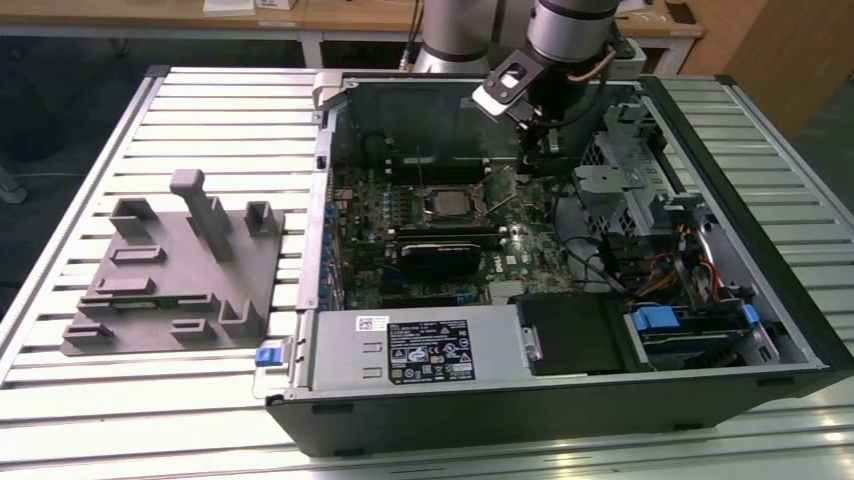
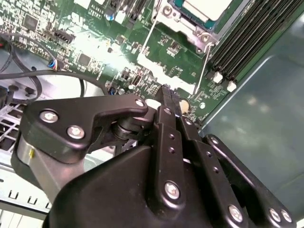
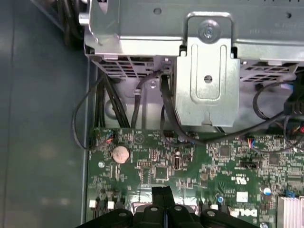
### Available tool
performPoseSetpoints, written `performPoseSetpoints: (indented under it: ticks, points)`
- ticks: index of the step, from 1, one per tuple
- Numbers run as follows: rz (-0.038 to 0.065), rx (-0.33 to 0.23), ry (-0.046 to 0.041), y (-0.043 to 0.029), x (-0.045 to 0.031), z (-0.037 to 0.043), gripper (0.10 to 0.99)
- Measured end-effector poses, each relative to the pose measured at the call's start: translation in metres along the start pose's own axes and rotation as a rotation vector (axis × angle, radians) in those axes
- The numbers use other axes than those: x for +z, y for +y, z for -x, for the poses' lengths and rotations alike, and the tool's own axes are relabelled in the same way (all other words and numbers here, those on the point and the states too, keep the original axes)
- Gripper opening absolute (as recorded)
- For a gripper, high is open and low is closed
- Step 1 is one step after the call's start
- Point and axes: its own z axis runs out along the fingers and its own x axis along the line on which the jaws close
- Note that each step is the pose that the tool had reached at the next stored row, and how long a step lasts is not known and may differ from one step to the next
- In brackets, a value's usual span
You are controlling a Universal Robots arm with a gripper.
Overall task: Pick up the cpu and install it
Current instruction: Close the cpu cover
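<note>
Grey box (image 1: 497, 322) at the case front, exterior view: small white label (image 1: 372, 323) with a code block, and a large dark label (image 1: 430, 358) with rows of white print and round approval marks; lines too small to make out. Green board (image 3: 142, 156) in the first wrist view: white silkscreen lettering beside the components, a white logo print (image 3: 242, 212) at the edge, a small white sticker (image 3: 242, 196) and an approval mark (image 3: 240, 180) just above it. Second wrist view: tiny white designators (image 2: 97, 10) across the board, not legible. cpu (image 2: 207, 6) face: markings cannot be told.
</note>
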Motion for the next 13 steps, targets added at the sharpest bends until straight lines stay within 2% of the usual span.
performPoseSetpoints:
  ticks: [6, 13]
  points:
    - [0.0, 0.0, -0.0002, 0.0057, 0.004, -0.0009, 0.106]
    - [0.0, 0.0, -0.0001, 0.0061, 0.0137, -0.0005, 0.106]
